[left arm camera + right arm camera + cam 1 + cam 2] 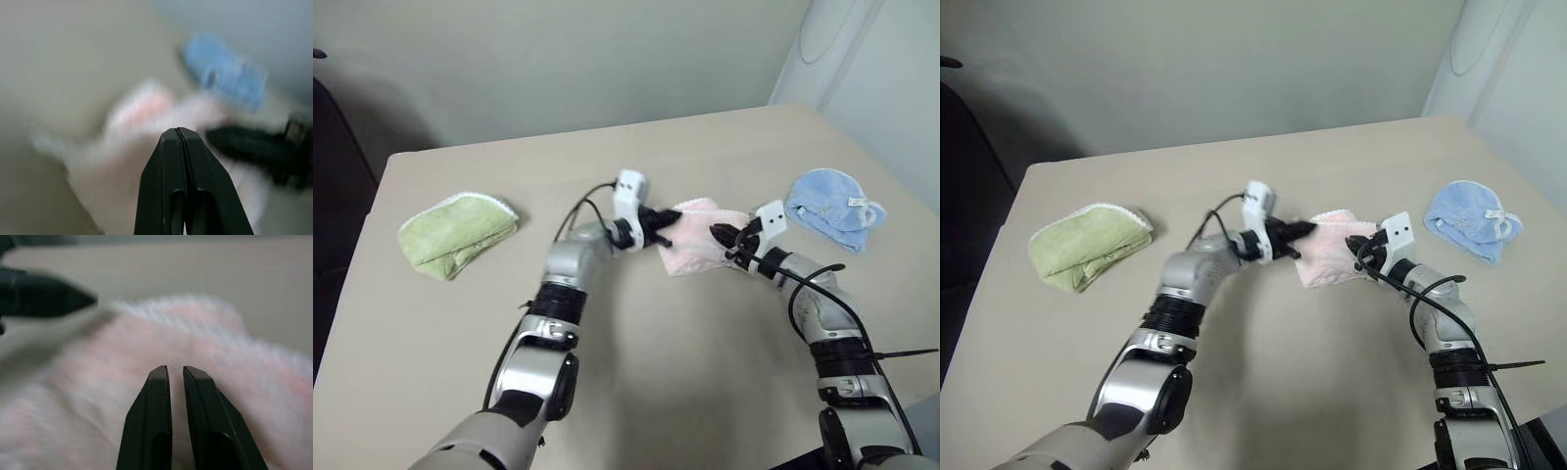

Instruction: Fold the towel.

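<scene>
The towel [703,239], pale pink and fluffy, lies bunched in a small heap near the middle of the tan bench [460,323], and both arms reach in to it from either side. The left end effector [670,221] comes in from the towel's left edge; in its wrist view the two black fingers [168,161] are pressed flat together with no gap between them, and I cannot tell whether any cloth is caught there. The right end effector [722,235] sits at the towel's right edge, low over the pink pile. Its fingers [157,401] stand nearly together with only a thin slit left, the terry showing behind and around them; whether they pinch a fold of it I cannot tell. The two end effectors point toward each other across the towel, close but apart.

A light green cloth [458,233], folded over on itself, rests well off to the left on the bench. A small light blue cloth [832,209] lies to the right, near the far right corner, apart from the towel.
</scene>
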Tool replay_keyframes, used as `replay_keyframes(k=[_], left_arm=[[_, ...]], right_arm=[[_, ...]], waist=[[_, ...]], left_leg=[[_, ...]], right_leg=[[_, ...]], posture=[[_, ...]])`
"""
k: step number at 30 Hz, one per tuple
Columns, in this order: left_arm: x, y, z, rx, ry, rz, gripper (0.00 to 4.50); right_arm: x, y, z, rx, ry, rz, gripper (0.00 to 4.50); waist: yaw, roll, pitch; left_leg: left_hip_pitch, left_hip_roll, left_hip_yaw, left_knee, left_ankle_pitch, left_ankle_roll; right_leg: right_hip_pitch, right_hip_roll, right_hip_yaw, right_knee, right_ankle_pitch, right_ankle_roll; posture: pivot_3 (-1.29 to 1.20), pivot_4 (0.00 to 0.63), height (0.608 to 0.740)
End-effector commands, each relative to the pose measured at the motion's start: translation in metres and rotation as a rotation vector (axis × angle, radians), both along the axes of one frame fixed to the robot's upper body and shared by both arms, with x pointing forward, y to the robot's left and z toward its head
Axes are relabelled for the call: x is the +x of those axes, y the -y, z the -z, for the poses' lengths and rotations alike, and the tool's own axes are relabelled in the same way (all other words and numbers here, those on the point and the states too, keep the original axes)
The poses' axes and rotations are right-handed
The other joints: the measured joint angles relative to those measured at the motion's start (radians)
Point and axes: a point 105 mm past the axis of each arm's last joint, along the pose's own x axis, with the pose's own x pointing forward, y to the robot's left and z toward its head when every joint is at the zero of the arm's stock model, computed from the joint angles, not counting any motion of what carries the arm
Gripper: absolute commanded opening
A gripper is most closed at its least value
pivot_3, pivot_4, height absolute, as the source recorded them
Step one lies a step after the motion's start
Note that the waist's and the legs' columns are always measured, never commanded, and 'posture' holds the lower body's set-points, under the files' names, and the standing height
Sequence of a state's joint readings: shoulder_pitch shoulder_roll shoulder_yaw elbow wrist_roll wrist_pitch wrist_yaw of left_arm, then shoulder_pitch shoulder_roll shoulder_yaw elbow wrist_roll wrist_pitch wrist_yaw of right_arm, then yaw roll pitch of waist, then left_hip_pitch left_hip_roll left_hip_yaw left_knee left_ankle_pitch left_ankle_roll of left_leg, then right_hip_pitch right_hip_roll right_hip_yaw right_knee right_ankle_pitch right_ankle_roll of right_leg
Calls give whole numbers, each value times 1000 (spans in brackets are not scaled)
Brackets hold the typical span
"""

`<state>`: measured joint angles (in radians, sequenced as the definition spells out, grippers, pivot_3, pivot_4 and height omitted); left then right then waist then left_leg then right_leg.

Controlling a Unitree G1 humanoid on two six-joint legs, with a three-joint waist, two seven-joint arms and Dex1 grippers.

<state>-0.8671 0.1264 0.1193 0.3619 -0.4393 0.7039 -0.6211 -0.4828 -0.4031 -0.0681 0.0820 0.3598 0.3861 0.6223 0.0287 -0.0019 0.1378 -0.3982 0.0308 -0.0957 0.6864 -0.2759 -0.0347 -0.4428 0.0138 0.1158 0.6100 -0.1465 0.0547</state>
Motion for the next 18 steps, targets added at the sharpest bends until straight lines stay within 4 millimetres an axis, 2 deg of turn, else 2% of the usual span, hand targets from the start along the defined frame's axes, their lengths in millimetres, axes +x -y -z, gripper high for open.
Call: replay_keyframes(k=[1,3,5,7,12,13,18], left_arm=[[-3,-20,-14,-63,-81,-19,413],[-3,-26,-4,-58,-171,-26,958],[-6,-28,11,-42,-264,-15,1702],[-10,-26,31,-19,-387,-2,2392],[-23,-9,57,37,-520,55,4293],[-25,-6,61,46,-539,62,4481],[-31,14,75,77,-612,92,4481]], right_arm=[[-13,4,-44,32,135,-16,516],[-14,5,-51,38,148,-11,516],[-15,6,-56,42,163,-5,516],[-13,8,-61,45,178,4,516],[-10,10,-63,47,188,17,516],[-9,11,-63,48,186,22,516],[-7,12,-56,46,169,39,516]], waist=[[1,0,0],[3,0,0],[5,0,0],[5,0,0],[5,0,0],[5,0,0],[5,0,0]], left_leg=[[0,0,0,0,0,0],[0,0,-1,0,0,0],[0,1,-2,1,0,0],[0,2,-3,2,0,0],[-1,1,-3,6,1,1],[-1,1,-3,6,1,1],[0,1,-4,6,1,1]], right_leg=[[0,0,0,0,0,0],[0,-1,-1,0,0,0],[0,-1,-1,0,-1,-1],[0,-2,-1,1,-1,-2],[0,-3,1,1,-1,-2],[0,-3,1,2,-1,-2],[0,-2,1,2,0,-2]], posture=[[0,150,738],[0,150,738],[0,150,738],[0,150,738],[0,150,738],[0,150,738],[0,150,738]])
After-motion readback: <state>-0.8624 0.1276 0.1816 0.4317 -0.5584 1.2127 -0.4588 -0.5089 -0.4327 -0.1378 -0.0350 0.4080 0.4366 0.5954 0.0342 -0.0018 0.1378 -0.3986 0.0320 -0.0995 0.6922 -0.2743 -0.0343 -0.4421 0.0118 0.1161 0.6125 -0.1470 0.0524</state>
